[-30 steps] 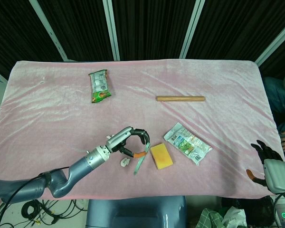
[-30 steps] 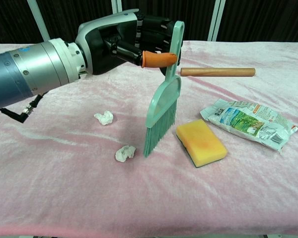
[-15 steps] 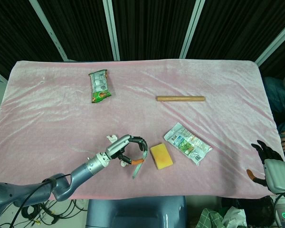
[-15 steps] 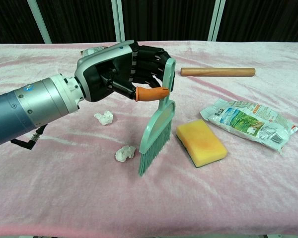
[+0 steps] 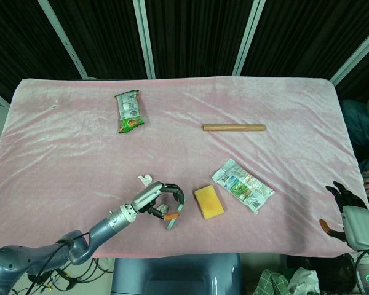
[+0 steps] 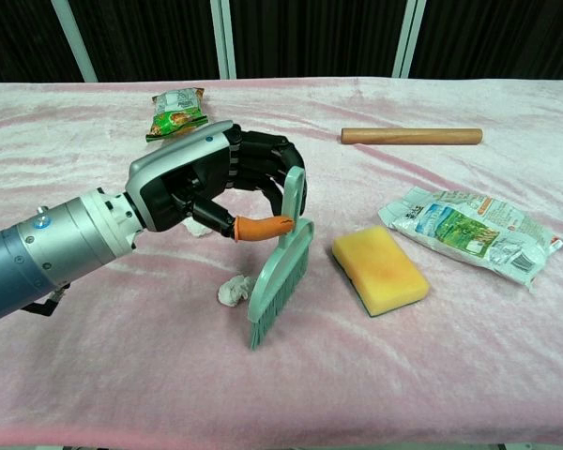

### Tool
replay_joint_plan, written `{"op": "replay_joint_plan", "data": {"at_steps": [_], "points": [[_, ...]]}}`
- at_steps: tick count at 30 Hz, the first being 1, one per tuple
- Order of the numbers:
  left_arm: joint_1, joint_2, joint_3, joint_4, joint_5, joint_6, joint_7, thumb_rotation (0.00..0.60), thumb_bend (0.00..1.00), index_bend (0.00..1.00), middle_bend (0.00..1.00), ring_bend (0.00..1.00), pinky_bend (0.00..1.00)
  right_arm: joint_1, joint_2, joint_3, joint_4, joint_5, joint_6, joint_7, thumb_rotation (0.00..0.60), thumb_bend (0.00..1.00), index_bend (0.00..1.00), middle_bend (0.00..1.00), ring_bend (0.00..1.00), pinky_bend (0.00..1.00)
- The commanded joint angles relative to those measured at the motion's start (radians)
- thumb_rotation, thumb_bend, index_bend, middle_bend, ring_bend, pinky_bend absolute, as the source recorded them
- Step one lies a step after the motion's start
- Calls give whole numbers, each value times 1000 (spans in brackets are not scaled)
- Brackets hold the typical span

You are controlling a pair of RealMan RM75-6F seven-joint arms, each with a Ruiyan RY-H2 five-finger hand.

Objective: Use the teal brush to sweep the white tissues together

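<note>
Now the left hand [image 6: 211, 192], fingers [image 6: 267, 178] wrapped round the teal brush [image 6: 277, 277], has drawn it toward the desk's [image 5: 67, 166] near edge, bristles beside one white tissue [image 6: 233, 291], barely gathering.

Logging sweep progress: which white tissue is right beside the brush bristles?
The near tissue, left of the teal brush bristles; the other tissue lies farther back, behind the left hand.

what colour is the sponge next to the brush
Yellow-orange on top with a dark green underside; the sponge shows best in the chest view.
</note>
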Motion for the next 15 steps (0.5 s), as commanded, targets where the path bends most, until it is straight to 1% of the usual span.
{"op": "replay_joint_plan", "data": {"at_steps": [1,7,15], "points": [[14,3,28,32,6,13,-71,600,437,718,710,391,465,0,0,0,0,0,0,1,600,202,163,70,135,202],[45,64,38,57,-15,47,-124,600,438,722,714,390,465,0,-2,0,-1,0,1,-4,600,202,163,70,136,204],[65,96,41,83,-47,20,-139,600,438,727,717,392,468,-1,-3,0,-3,2,2,-5,600,202,163,70,136,204]]}}
